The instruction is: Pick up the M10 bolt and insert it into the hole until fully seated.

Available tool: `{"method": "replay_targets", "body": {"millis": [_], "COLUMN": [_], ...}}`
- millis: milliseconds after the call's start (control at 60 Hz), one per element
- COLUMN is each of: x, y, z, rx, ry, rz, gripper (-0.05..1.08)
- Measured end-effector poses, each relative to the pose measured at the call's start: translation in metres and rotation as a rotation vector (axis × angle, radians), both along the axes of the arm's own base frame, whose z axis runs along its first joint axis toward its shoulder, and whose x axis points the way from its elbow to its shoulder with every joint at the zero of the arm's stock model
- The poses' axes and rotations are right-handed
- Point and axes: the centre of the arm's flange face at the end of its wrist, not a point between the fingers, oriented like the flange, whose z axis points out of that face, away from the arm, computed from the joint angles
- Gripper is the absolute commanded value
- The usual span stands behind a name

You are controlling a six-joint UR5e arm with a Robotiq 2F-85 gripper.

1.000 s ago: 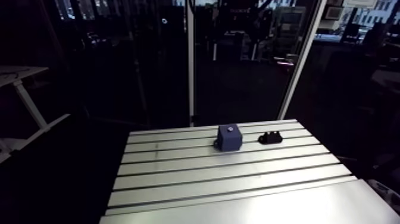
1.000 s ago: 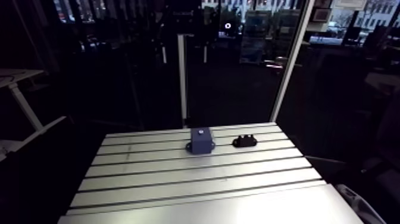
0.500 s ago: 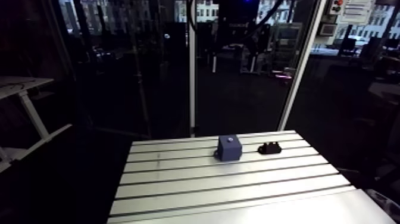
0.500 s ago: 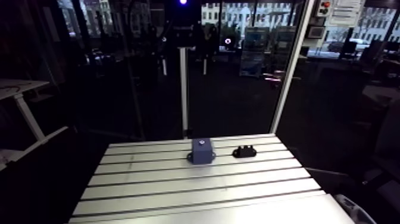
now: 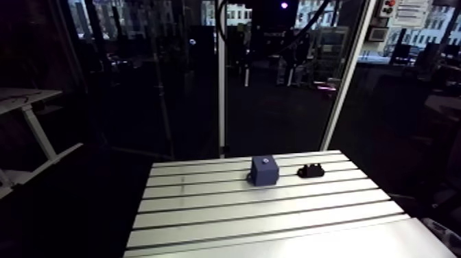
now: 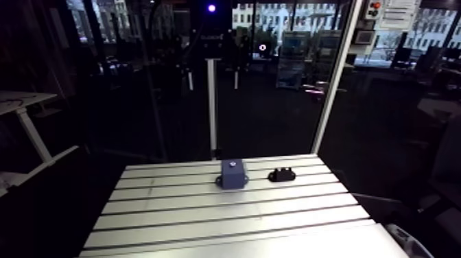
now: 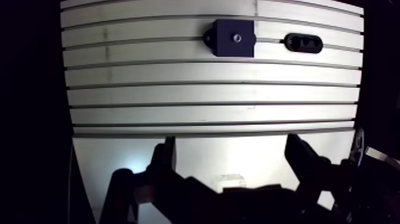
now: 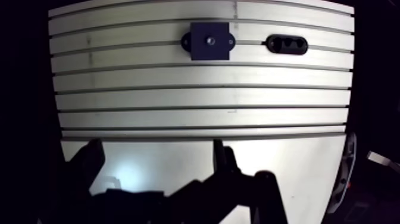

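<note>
- We find the gripper [image 7: 231, 143] open, with nothing between its fingers, over the smooth near strip of the table [image 7: 208, 113].
- Well ahead, on the far slots, stands a blue block [image 7: 225, 46].
- A pale spot [image 7: 237, 38] marks its top; bolt or hole, we cannot tell.
- A black holder [image 7: 303, 42] lies near the block, apart.

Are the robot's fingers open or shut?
The black two-finger gripper is open: in the wrist view its fingers stand wide apart, only smooth aluminium table between them.
</note>
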Motion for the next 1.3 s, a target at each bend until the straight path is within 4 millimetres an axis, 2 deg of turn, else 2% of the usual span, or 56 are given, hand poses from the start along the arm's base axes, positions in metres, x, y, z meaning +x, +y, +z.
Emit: {"method": "replay_targets", "body": {"millis": [1300], "x": [-0.007], "y": [-0.006], "z": [-0.012], "rx": [-0.006], "ry": [-0.019], "rz": [0.011], "gripper": [0.00]}}
